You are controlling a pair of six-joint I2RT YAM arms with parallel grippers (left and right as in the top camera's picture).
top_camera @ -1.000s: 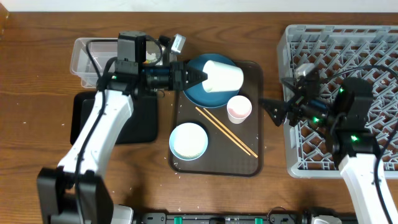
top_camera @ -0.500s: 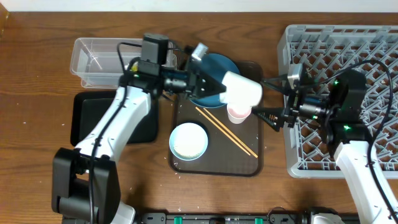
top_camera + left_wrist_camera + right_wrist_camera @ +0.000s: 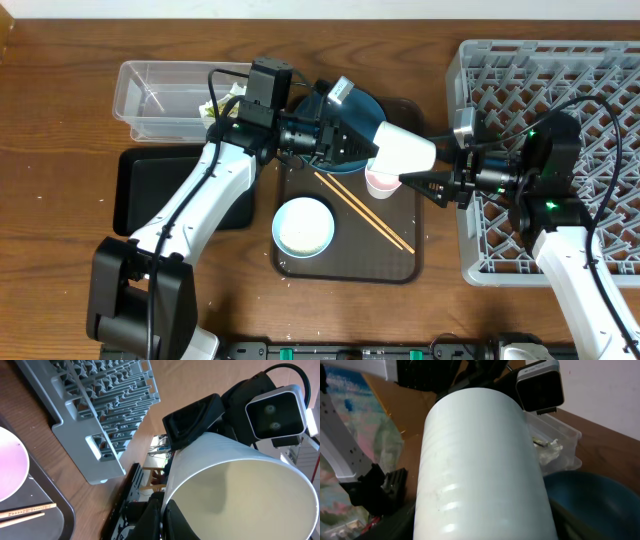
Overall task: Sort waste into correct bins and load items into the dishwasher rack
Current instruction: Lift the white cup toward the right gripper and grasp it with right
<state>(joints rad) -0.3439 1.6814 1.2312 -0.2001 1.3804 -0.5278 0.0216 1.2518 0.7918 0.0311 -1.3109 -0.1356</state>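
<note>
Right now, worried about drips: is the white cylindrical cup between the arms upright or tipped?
Tipped on its side: the white cylindrical cup lies horizontal in the left end effector, its mouth facing that arm.

Dishwasher rack [image 3: 560, 60] right of serving tray [image 3: 362, 256]

The overhead view is bright, even and sharp, lit from above, so the arms [image 3: 190, 210] cast only soft, pale shadows on the table [image 3: 60, 120], with a mild sheen on the clear tub [image 3: 150, 110]. In the 2 wrist views the white cup [image 3: 480, 470] sits so near the lens that it looks soft, with pale streaks of glare on its side in the right one and a warm, shaded inside in the left. The left view's wide lens splays the dishwasher rack [image 3: 100, 405], and the right view's background is hazy.
</note>
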